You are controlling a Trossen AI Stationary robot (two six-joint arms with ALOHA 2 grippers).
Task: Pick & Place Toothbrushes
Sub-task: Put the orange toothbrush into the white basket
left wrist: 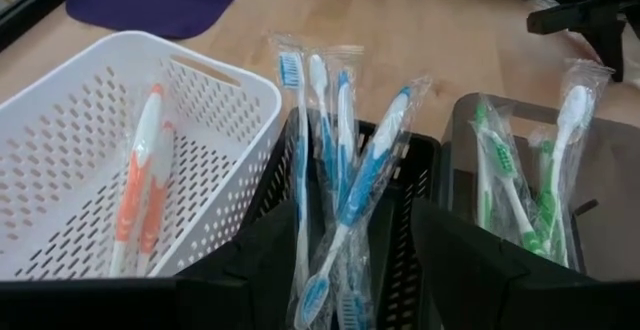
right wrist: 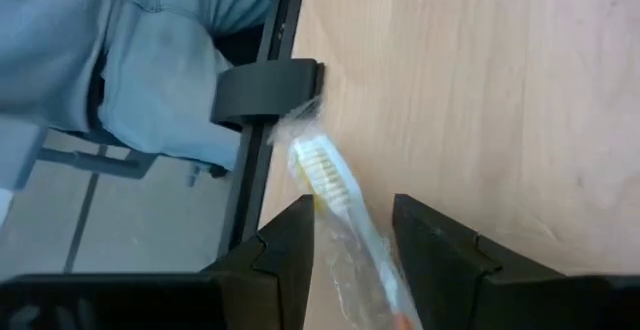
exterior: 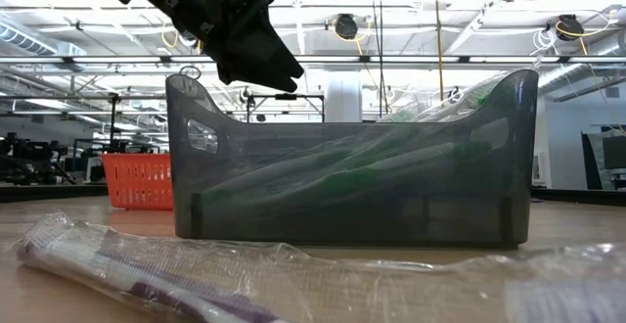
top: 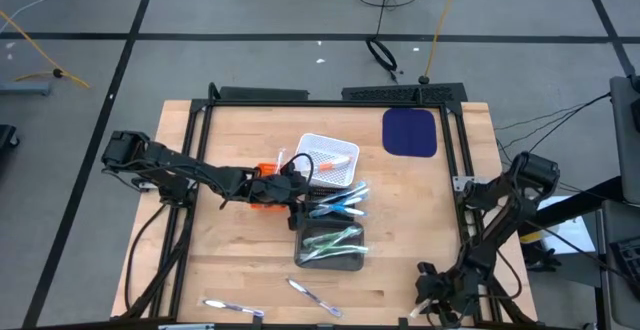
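Observation:
Wrapped toothbrushes are sorted by colour. Orange ones (left wrist: 140, 185) lie in a white basket (top: 330, 160), blue ones (left wrist: 345, 185) stand in a black basket (left wrist: 400, 260), and green ones (left wrist: 510, 185) are in a grey bin (exterior: 352, 181). My left gripper (left wrist: 352, 210) hangs open over the black basket, its fingers to either side of the blue brushes. Two loose toothbrushes (top: 232, 309) (top: 315, 297) lie by the near edge. At the near right corner my right gripper (right wrist: 352, 205) is open, its fingers to either side of a wrapped white-bristled toothbrush (right wrist: 325, 175) lying on the table.
A dark blue mat (top: 410, 132) lies at the far right. An orange basket (exterior: 139, 181) stands behind the grey bin. The black table frame (right wrist: 265, 90) runs close to my right gripper, and a person's light-blue jeans leg (right wrist: 150, 60) is just beyond it.

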